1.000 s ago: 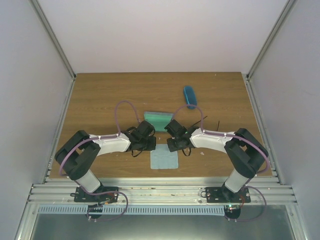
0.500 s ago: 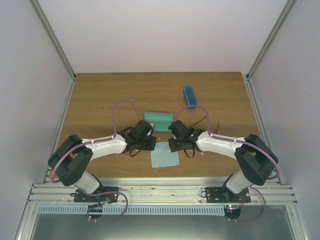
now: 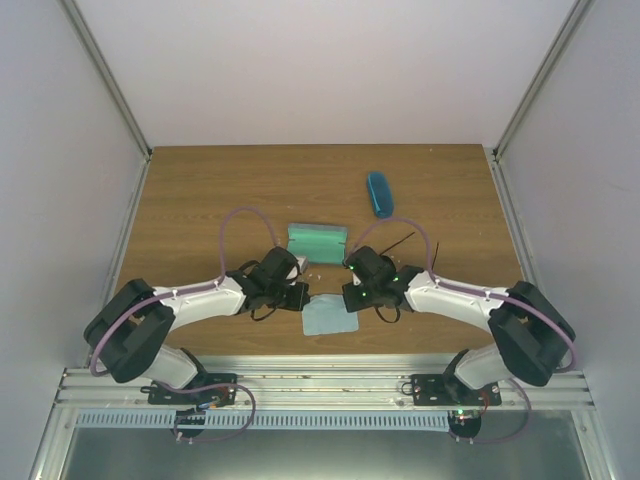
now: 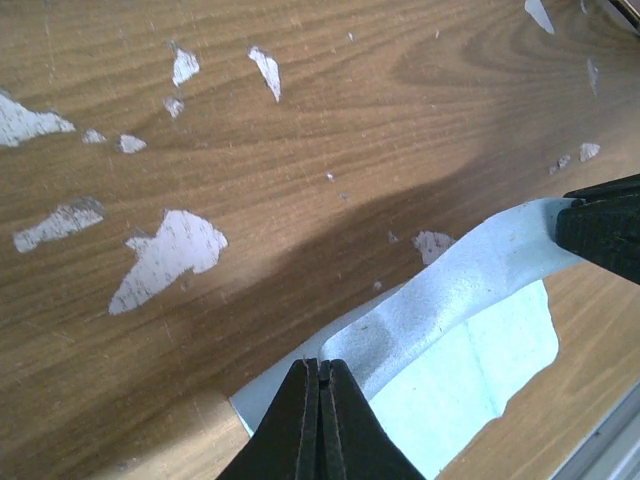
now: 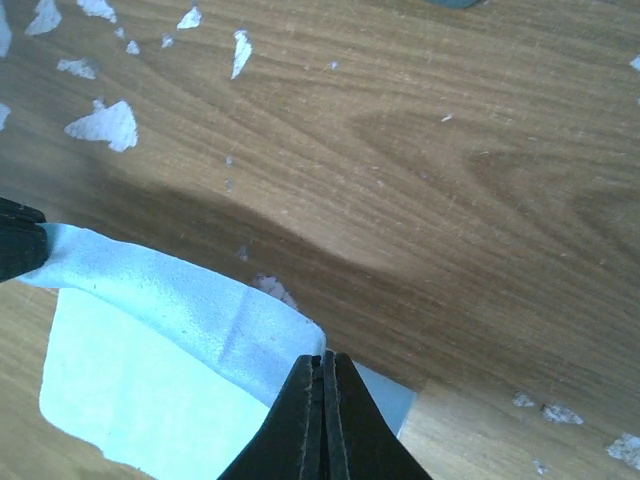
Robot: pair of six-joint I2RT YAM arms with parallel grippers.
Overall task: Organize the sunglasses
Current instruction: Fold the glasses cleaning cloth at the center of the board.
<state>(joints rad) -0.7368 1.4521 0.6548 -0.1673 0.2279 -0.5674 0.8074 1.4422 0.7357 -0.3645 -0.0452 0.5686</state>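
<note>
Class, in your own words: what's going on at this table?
Both arms are handling one light blue cloth on the table. The left gripper and right gripper are each shut on a far corner, holding that edge raised while the near part lies flat. A green rectangular case and a blue oval case lie beyond.

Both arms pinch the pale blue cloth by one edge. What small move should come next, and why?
Probably carry the pinched edge of the cloth toward the arm bases and lay it over the near edge. The left fingers and right fingers are each shut on a corner, that edge is lifted between them, and the rest lies flat on the table: a half-made fold.
</note>
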